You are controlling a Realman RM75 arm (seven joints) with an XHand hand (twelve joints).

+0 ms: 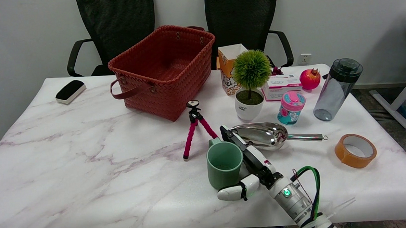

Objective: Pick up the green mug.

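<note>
The green mug (223, 166) stands upright on the marble table, just right of centre and toward the near edge, its opening facing up. My right hand (252, 161) reaches in from the lower right and lies against the mug's right side. Its long fingers (233, 138) stretch straight past the mug's far right rim, and the thumb (232, 192) curls under the mug's near side. The fingers are spread apart around the mug, and I see no firm grip. The mug's base is still on the table.
A pink-legged mini tripod (195, 128) stands just left of the mug, and a steel scoop (265, 134) lies right behind the fingers. Farther back are a red woven basket (163, 71), a potted plant (250, 91), a pink cup (291, 107) and a bottle (337, 89). A tape roll (355, 151) lies at the right.
</note>
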